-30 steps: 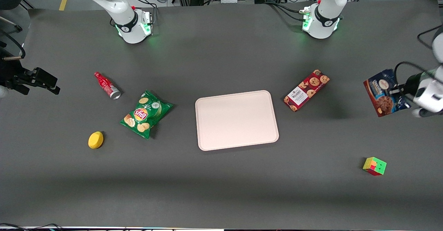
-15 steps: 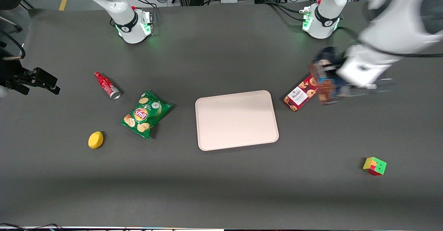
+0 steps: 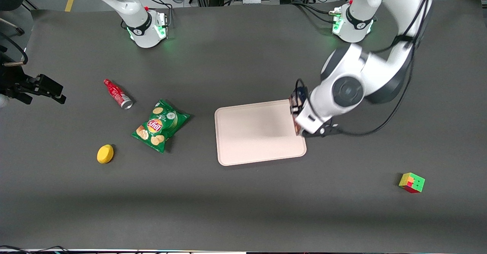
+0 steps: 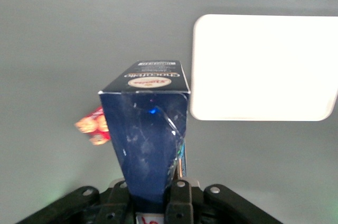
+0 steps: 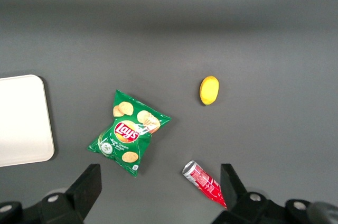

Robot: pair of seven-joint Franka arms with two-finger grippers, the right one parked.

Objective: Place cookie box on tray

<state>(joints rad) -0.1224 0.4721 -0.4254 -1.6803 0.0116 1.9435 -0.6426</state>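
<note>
Gripper [image 4: 158, 197] clamped on cookie box [image 4: 150, 139] above tray [image 3: 258, 132] edge; light, stiff carton, probably crushable; hold narrow end.

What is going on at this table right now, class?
The left arm's gripper is shut on the cookie box and holds it in the air over the edge of the tray that faces the working arm's end of the table. The tray has nothing on it, so the box is not yet set down. A chip bag, a red can, a yellow object and a colored cube lie untouched on the table.
</note>
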